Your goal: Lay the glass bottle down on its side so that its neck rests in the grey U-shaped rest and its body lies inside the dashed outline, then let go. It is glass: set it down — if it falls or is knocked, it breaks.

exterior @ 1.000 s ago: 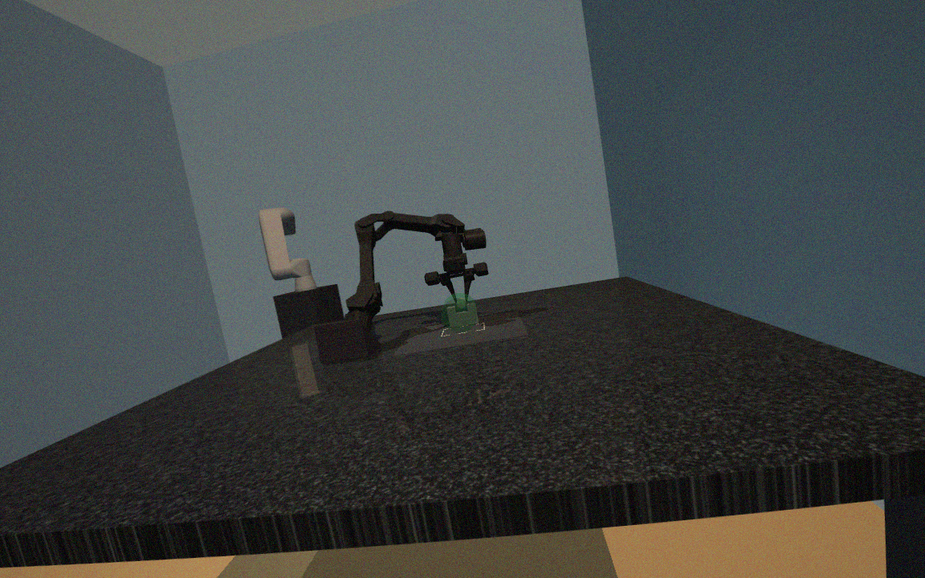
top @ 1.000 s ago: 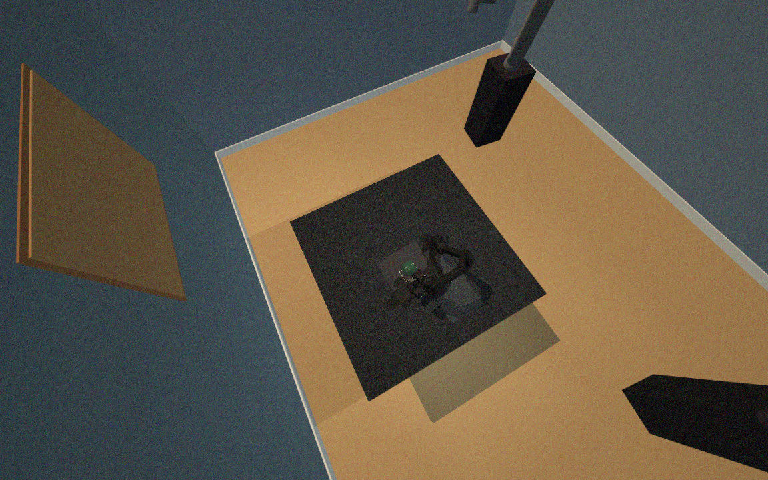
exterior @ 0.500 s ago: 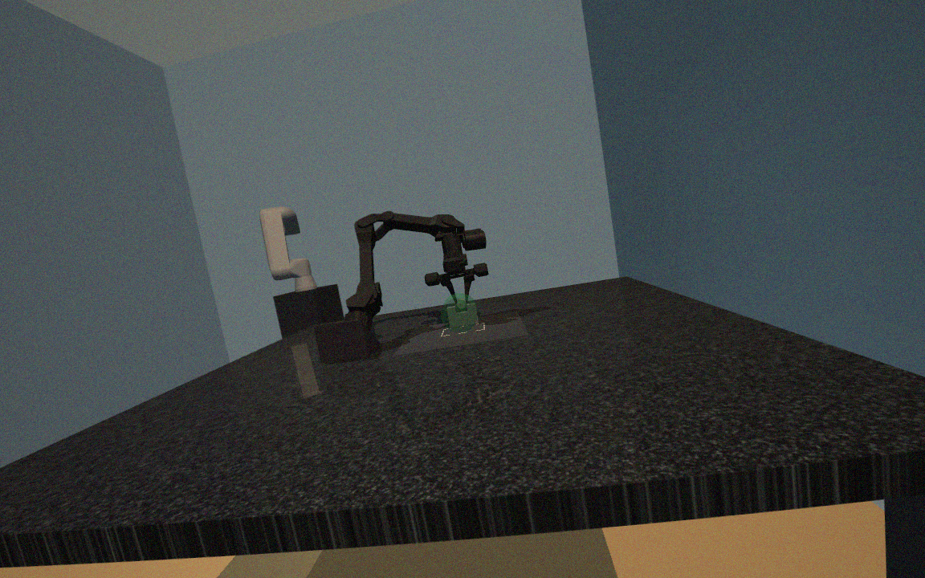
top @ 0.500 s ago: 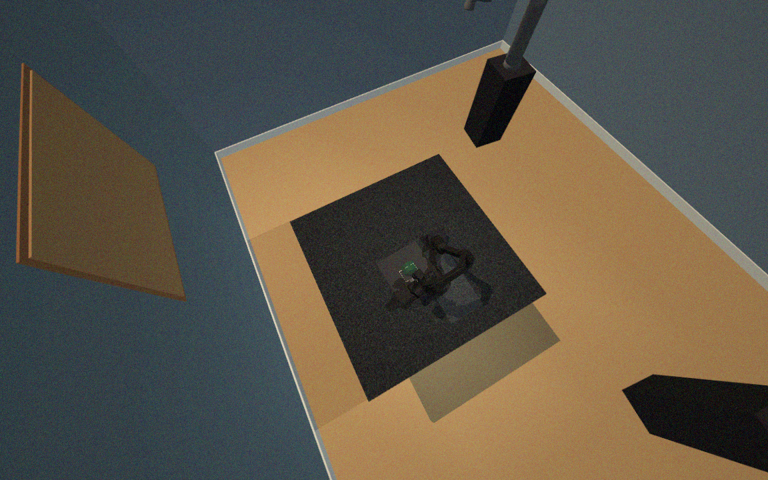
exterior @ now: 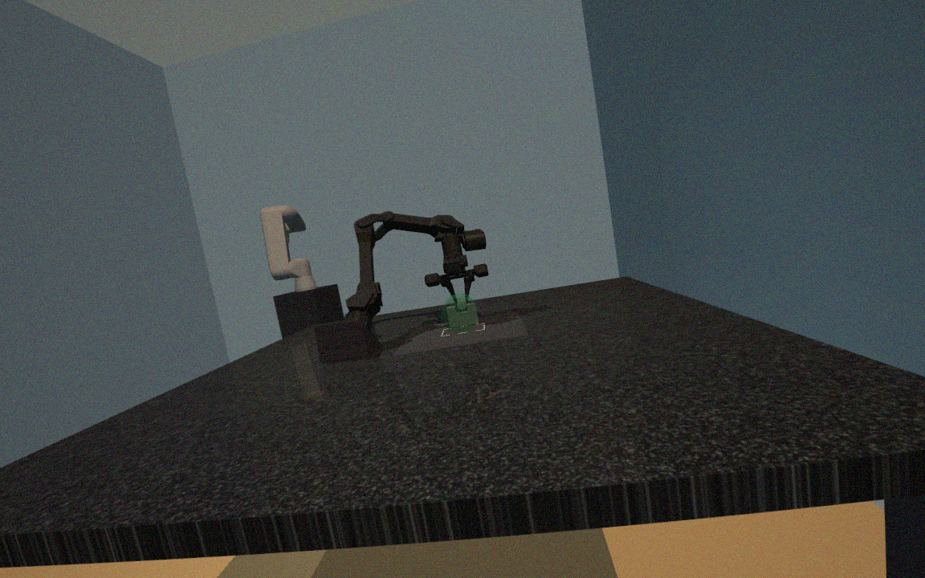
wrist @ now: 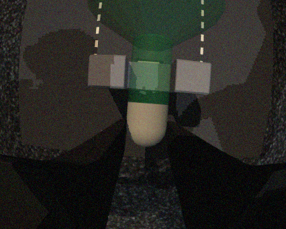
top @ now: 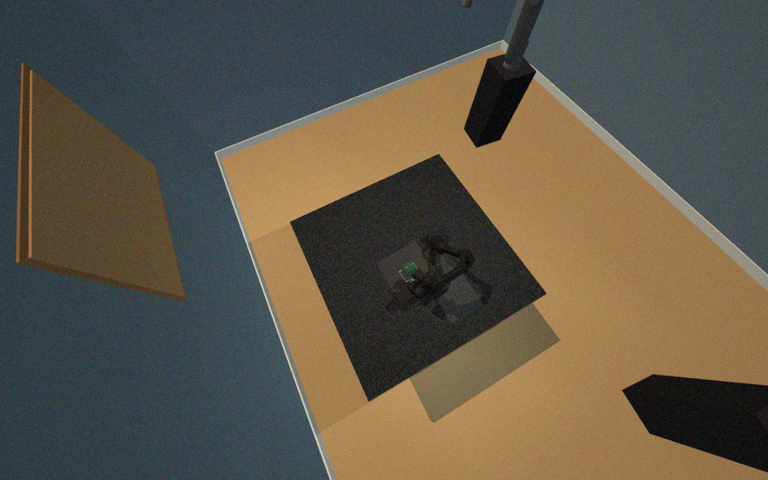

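The worktop (top: 339,227) (exterior: 595,402), dark and speckled, spreads beneath the gripper (top: 415,287) (exterior: 461,302) (wrist: 147,127) and runs out on every side of it. The dark arm (top: 451,275) (exterior: 408,222) reaches over from its foot and bends down, so that the gripper points at the worktop. Directly below the gripper lies a flat grey mat (top: 388,263) (exterior: 509,331) (wrist: 63,133), mottled with shadows in the wrist view. On the mat, the dashed outline (top: 400,273) (exterior: 462,331) (wrist: 202,38) begins just ahead of the gripper in the wrist view and stretches away from it.

The green glass bottle (top: 409,267) (exterior: 462,303) (wrist: 152,44) is on its side, its neck at the gripper and its wide body ahead of it, over the outlined area. The gripper is clamped on the neck end, near the cream-coloured tip (wrist: 147,122), which sits between the dark fingers. Just ahead of the fingers, the two upright blocks of the U-shaped rest (exterior: 469,317) (wrist: 192,76) stand one on each side of the neck. Whether the neck touches the bottom of the rest, I cannot tell.
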### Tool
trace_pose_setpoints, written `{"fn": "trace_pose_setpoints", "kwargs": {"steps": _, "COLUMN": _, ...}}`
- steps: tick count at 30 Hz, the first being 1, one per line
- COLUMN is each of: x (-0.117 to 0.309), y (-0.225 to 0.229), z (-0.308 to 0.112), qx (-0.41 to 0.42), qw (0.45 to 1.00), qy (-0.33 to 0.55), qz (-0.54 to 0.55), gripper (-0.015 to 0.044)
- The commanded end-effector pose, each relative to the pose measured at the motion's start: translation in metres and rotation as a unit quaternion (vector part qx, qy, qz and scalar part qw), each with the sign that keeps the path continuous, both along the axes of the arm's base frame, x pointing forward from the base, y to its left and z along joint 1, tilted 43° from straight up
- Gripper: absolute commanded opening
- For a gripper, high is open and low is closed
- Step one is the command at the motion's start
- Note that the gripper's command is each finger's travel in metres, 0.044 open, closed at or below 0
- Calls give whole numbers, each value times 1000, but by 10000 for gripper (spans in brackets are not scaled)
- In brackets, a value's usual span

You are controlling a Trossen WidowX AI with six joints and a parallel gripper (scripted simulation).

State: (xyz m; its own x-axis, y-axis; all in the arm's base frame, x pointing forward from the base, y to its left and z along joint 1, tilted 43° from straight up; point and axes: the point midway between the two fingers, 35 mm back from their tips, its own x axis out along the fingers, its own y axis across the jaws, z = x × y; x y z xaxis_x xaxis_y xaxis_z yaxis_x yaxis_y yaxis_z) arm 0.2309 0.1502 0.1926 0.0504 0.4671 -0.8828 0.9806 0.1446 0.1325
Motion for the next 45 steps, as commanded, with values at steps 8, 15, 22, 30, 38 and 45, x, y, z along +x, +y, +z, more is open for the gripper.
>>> {"fn": "trace_pose_setpoints", "kwargs": {"steps": 8, "x": 0, "y": -1, "z": -5, "qx": 1, "qw": 1000, "qy": 0, "qz": 0, "gripper": 111}}
{"fn": "trace_pose_setpoints", "kwargs": {"steps": 15, "x": 0, "y": -1, "z": -6, "qx": 5, "qw": 1000, "qy": 0, "qz": 1, "gripper": 111}}
{"fn": "trace_pose_setpoints", "kwargs": {"steps": 22, "x": 0, "y": 2, "z": -2, "qx": 10, "qw": 1000, "qy": 0, "qz": 2, "gripper": 111}}
{"fn": "trace_pose_setpoints", "kwargs": {"steps": 30, "x": 0, "y": 2, "z": -2, "qx": 10, "qw": 1000, "qy": 0, "qz": 2, "gripper": 163}}
{"fn": "trace_pose_setpoints", "kwargs": {"steps": 38, "x": 0, "y": 2, "z": -2, "qx": 10, "qw": 1000, "qy": 0, "qz": 2, "gripper": 373}}
{"fn": "trace_pose_setpoints", "kwargs": {"steps": 45, "x": 1, "y": -13, "z": 7, "qx": 42, "qw": 999, "qy": 20, "qz": 15, "gripper": 440}}
